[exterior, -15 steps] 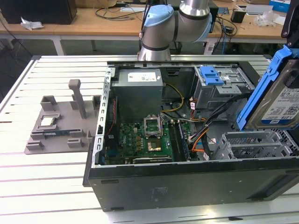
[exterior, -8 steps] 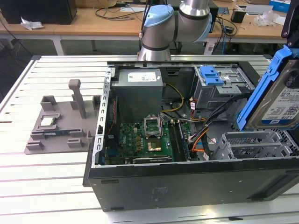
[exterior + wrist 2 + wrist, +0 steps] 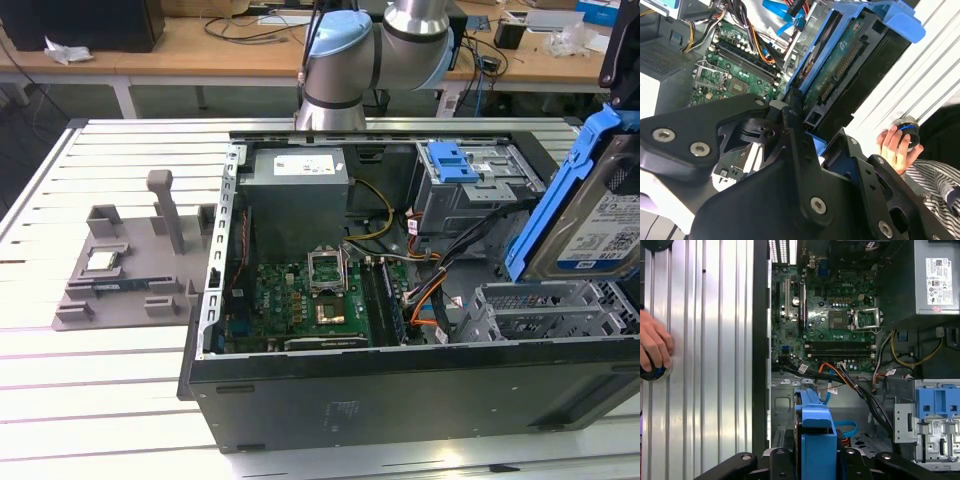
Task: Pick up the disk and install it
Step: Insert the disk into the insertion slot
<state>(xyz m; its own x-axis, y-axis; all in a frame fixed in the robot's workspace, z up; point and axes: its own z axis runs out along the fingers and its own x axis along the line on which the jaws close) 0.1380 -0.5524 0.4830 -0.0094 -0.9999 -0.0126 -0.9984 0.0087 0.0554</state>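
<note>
Blue plastic rails frame the disk (image 3: 600,225), which hangs tilted in the air at the exterior view's right, above the open computer case (image 3: 400,390) and over the grey metal drive cage (image 3: 545,305). In the second wrist view the gripper (image 3: 812,120) pinches the disk from 2 sides, its black fingers (image 3: 790,107) pressed against the drive's faces, with the green circuit board and connector row turned outward.

My reading is that the drive is lifted and not yet seated, so the hazards lie in the way down. The disk sits at a slant to the cage, and I judge that a corner or a rail could catch on the cage's sheet-metal edge and jam or twist in the grip. The hold looks to be near 1 end, so most of the drive hangs out past the fingers. A knock there could lever it loose, and a fall would land on the cage or on the motherboard (image 3: 300,295).

A bundle of orange and black cables (image 3: 430,290) runs just beside the cage. If 1 strays under the drive it may be pinched or block seating.

A person's hand (image 3: 652,345) rests on a round blue-and-black knob (image 3: 652,372) on the slatted table (image 3: 100,400), outside the case wall and well apart from the disk.
</note>
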